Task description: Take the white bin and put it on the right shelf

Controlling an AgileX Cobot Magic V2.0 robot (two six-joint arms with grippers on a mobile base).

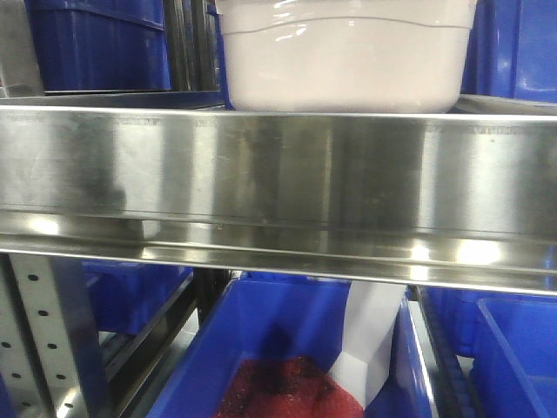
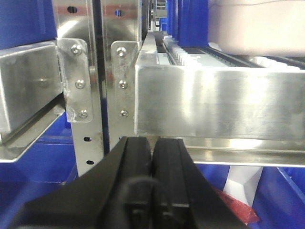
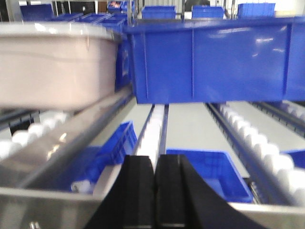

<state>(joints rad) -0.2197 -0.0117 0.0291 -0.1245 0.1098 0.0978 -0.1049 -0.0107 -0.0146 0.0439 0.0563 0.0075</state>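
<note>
The white bin [image 1: 344,61], a pinkish-white tub with a curved ridge on its side, stands on the right shelf [image 1: 278,178], just behind the shelf's broad shiny front rail. It also shows at the top right of the left wrist view [image 2: 257,28] and at the left of the right wrist view [image 3: 52,67]. My left gripper [image 2: 152,148] is shut and holds nothing, just below the front rail [image 2: 219,102]. My right gripper [image 3: 155,164] is shut and holds nothing too, at the rail's level to the right of the white bin.
Blue bins stand beside the white bin on both sides [image 1: 96,43] [image 3: 214,59]. White roller tracks [image 3: 257,138] run back along the shelf. Below, a blue bin [image 1: 261,348] holds red material and a white scoop [image 1: 370,348]. Punched steel uprights [image 2: 81,86] stand at the left.
</note>
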